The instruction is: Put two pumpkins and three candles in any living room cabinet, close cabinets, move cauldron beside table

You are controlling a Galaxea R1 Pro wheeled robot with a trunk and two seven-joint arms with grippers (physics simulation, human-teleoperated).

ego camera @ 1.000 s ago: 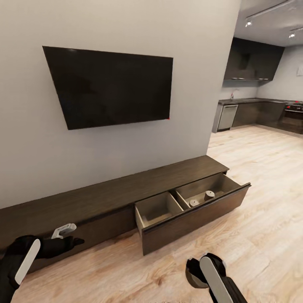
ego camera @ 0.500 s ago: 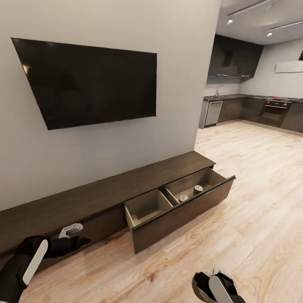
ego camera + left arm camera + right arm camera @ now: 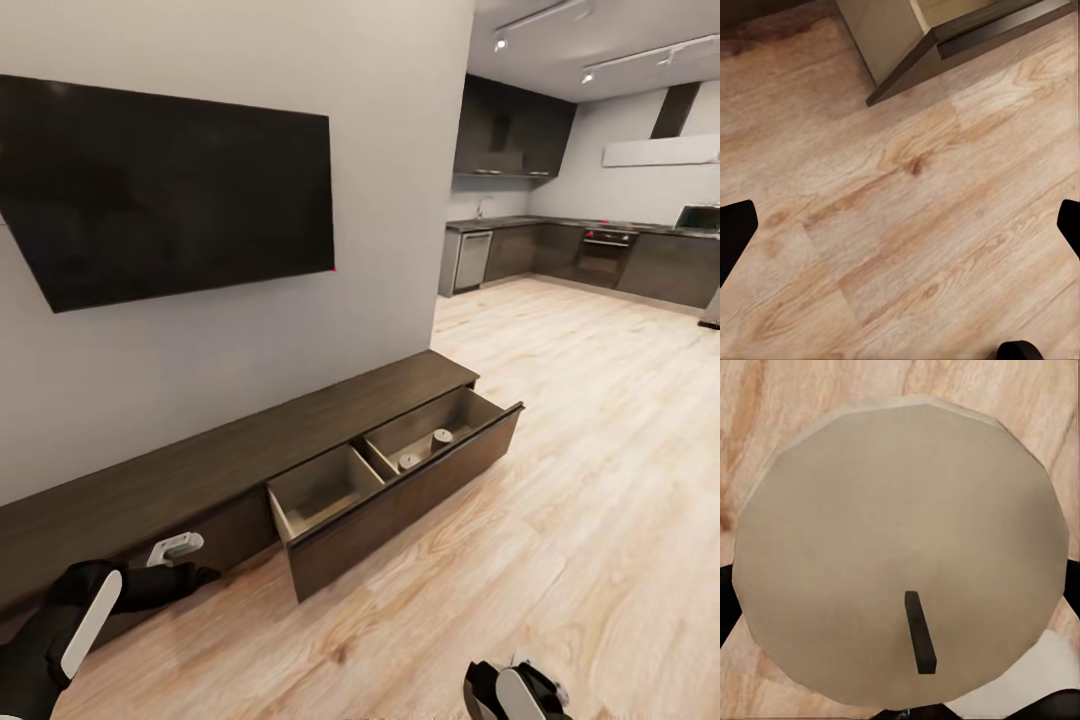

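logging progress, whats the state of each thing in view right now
cabinet: one drawer pulled open
drawer: two candles upright in one compartment, other compartment empty
third candle: held in right end effector, over the floor
left end effector: open, empty
TV: off

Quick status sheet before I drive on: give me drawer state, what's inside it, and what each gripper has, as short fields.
cabinet: long low dark wood unit under the wall TV
drawer: pulled open, two pale compartments
compartment nearer the kitchen: two candles standing inside
other compartment: looks empty
right gripper: shut on a third candle, flat top and dark wick facing the wrist camera
left gripper: open, nothing between the fingers, wood floor below
pumpkins, cauldron: not seen from here
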